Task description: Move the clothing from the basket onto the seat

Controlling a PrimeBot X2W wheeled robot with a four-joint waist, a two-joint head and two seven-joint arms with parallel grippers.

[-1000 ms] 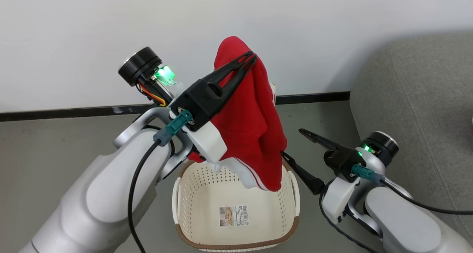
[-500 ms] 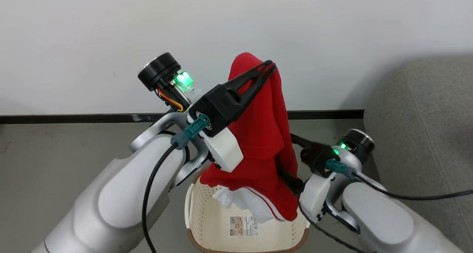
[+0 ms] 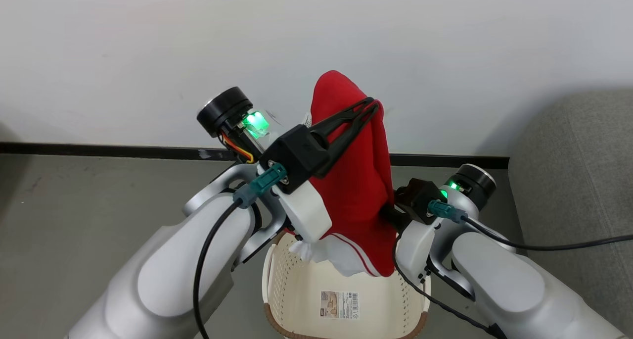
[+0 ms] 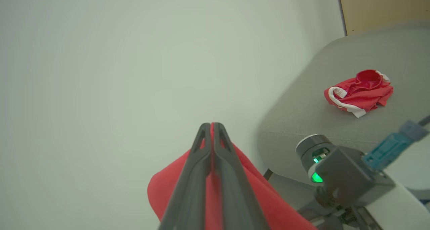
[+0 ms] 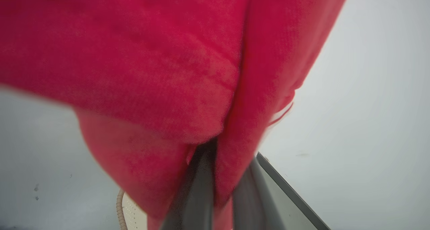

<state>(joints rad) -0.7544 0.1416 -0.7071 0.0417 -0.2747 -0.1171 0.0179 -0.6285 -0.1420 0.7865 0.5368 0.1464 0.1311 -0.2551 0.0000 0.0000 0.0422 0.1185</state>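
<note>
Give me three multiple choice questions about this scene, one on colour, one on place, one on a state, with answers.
1. The basket's rim is: A blue; B brown; C black.
2. The loose garment lies: A on the floor; B in the basket; C on the seat.
3. The left hand is: A shut on the hanging garment; B open; C shut on a handle.
Answers: 1 B, the edge is brown; 2 C, it sits on grey upholstery; 3 A, red cloth is pinched between its fingers.
</note>
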